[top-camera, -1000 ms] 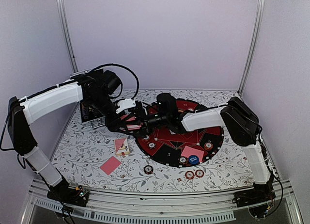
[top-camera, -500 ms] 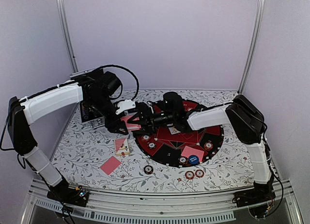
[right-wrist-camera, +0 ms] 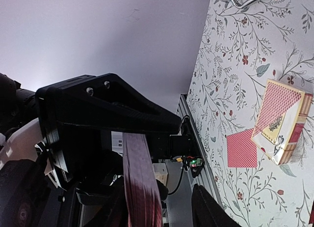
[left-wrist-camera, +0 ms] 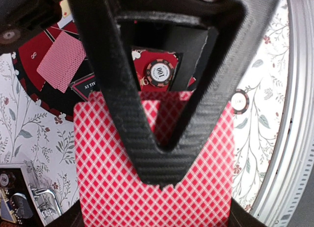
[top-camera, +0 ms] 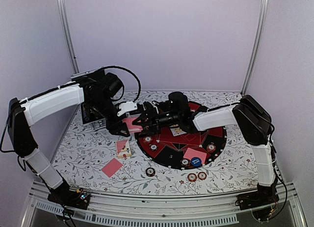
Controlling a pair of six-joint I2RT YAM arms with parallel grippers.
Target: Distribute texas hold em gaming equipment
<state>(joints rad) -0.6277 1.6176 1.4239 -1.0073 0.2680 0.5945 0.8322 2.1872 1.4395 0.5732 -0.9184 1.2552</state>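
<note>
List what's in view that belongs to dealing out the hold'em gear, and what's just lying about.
Job:
card deck
loose pink-backed card on the table
face-down card on the round mat
poker chips
blue button disc

Lying about:
black case
card box

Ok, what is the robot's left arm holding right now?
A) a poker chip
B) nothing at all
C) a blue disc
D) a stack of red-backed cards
D: in the left wrist view the left end effector is clamped on a stack of red-patterned cards.
</note>
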